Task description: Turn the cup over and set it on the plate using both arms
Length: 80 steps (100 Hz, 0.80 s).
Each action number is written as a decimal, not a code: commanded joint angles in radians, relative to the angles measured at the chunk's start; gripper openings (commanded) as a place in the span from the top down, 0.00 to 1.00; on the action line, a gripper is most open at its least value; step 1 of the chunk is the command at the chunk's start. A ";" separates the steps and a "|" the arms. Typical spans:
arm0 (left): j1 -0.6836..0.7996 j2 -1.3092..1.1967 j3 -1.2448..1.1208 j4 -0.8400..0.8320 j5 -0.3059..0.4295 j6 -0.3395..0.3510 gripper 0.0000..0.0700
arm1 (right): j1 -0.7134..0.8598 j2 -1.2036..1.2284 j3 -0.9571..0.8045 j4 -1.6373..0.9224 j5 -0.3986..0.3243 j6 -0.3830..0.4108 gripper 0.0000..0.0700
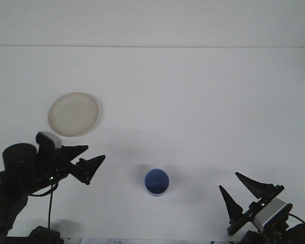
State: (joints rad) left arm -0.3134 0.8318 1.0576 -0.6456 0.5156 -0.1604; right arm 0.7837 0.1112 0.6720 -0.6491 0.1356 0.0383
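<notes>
Cup (157, 182) in blue stood on the white bench (193, 101), near the front edge and about midway across. Its round rim faced the camera, and the inside showed as a darker blue disc. Nothing touched it.

The plate (73, 114), pale cream and round, lay flat on the bench to the left and farther back, well apart from the cup. Its surface carried nothing.

The left end effector (89, 160) hung over the bench between plate and cup, just in front of the plate's near edge. Its two dark pointed fingers were spread, with the tips aimed right toward the cup, and they held nothing. A light grey block sat on top of the black arm behind it.

The right end effector (242, 186) sat low at the front right, well apart from the cup. Its two dark fingers were spread wide, pointed up and to the left, and were also empty.
</notes>
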 commanded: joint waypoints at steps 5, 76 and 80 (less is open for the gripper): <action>-0.149 0.146 0.085 -0.042 -0.001 0.050 0.23 | 0.008 0.000 0.003 0.002 0.004 0.006 0.42; -0.525 0.779 0.278 -0.115 -0.301 0.119 0.23 | 0.008 0.000 0.003 -0.010 0.004 0.007 0.42; -0.529 0.791 0.278 -0.113 -0.316 0.127 0.23 | 0.008 0.000 0.003 -0.010 0.004 0.007 0.42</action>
State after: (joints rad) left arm -0.8261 1.5936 1.3182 -0.7631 0.2203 -0.0624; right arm 0.7837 0.1108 0.6716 -0.6685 0.1356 0.0383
